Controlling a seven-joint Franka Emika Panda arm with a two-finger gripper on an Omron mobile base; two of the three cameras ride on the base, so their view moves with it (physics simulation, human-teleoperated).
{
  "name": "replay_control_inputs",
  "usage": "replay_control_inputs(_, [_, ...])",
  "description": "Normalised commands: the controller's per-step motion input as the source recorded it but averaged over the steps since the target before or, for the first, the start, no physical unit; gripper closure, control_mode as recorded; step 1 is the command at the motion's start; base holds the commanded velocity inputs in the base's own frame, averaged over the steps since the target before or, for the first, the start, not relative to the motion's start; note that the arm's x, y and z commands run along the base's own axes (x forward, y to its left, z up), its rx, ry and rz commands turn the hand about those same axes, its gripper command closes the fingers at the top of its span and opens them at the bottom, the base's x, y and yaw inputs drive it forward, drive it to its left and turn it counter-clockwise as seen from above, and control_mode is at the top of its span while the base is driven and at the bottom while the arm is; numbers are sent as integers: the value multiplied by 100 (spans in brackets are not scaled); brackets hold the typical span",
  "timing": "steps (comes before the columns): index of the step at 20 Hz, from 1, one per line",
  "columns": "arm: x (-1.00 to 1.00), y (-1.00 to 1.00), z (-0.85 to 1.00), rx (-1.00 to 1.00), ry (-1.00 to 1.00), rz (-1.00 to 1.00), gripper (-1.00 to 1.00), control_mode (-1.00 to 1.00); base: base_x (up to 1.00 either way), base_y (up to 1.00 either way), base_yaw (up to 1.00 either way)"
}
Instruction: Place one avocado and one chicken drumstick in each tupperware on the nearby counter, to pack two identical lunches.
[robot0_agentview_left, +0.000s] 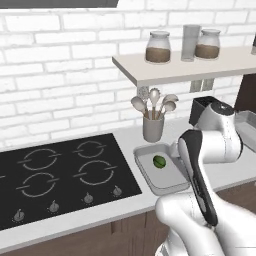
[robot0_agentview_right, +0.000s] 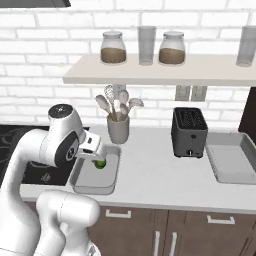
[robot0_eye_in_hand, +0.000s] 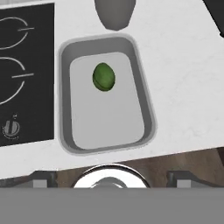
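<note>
A dark green avocado (robot0_agentview_left: 159, 161) (robot0_agentview_right: 100, 163) (robot0_eye_in_hand: 103, 77) lies alone in the far half of a light-grey tupperware (robot0_agentview_left: 162, 181) (robot0_agentview_right: 95, 183) (robot0_eye_in_hand: 109, 118) on the off-white counter (robot0_agentview_right: 160, 175), just right of the cooktop. My gripper (robot0_agentview_right: 95, 155) (robot0_eye_in_hand: 111, 180) hovers above this tray, apart from the avocado, open with nothing between its wide-spread fingers. The second tupperware (robot0_agentview_right: 230, 161) (robot0_agentview_left: 248, 126) sits bare at the counter's right end. The olive-brown avocado and both chicken drumsticks are out of view.
A grey utensil holder (robot0_agentview_left: 153, 127) (robot0_agentview_right: 118, 128) stands right behind the near tray. A black toaster (robot0_agentview_right: 189, 131) sits between the two trays. The black cooktop (robot0_agentview_left: 65, 175) (robot0_eye_in_hand: 22, 65) borders the tray on the left. A wall shelf (robot0_agentview_right: 160, 70) with jars hangs overhead.
</note>
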Motion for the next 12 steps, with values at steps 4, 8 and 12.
replay_control_inputs(4, [-100,7,0,-10,-34,0,-100,-100,0,0,0])
replay_control_inputs(8, [-75,0,0,-3,-26,0,-100,-100,0,0,0])
replay_control_inputs(12, [-12,0,0,0,-1,0,-100,-100,0,0,0])
